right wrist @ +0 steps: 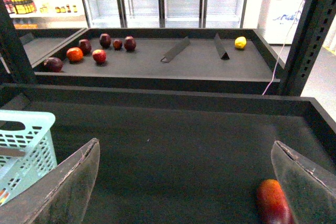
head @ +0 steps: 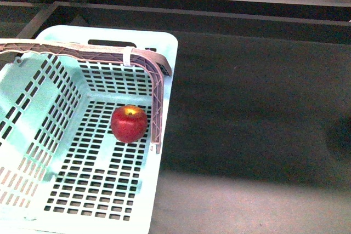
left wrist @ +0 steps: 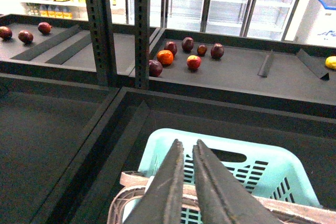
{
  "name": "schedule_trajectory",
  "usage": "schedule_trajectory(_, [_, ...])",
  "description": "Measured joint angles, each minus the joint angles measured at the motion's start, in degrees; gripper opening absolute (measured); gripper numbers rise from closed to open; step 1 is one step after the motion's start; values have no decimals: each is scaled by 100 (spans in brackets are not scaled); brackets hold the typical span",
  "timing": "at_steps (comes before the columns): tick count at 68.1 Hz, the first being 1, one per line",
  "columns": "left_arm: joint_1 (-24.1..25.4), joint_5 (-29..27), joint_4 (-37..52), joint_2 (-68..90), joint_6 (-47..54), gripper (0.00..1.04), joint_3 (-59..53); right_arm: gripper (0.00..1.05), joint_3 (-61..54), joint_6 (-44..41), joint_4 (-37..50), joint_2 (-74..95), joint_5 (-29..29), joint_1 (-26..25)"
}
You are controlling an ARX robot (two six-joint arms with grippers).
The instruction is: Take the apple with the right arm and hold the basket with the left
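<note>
red apple (head: pixel 129 123) on the turquoise basket (head: pixel 164 42) floor, left hand (left wrist: pixel 188 148) together, right hand (right wrist: pixel 184 182) wide apart

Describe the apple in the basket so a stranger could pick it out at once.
Find the large pale turquoise basket at the near left of the dark shelf. On its slotted floor, close to the right wall just under the grey-brown handle, lies the apple. It is the only fruit in the basket: round, red, with a yellow-orange patch at the stem.
</note>
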Motion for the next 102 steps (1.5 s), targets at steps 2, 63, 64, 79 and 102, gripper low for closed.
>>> schedule_trajectory(2, [31,15,-57,-114,44,3,-52,96,0,0,0,0,0,0])
schedule_trajectory(63, [614,590,-2677,-3574,164,3,-756,96,0,0,0,0,0,0])
schedule_trajectory(64, [614,590,-2699,-3595,164,3,-756,96,0,0,0,0,0,0])
schedule_trajectory(79, [614,590,-3211,-4103,164,3,-756,96,0,0,0,0,-2,0])
schedule_trajectory(102, [616,590,-4559,-5372,166,3,-754,96,0,0,0,0,-2,0])
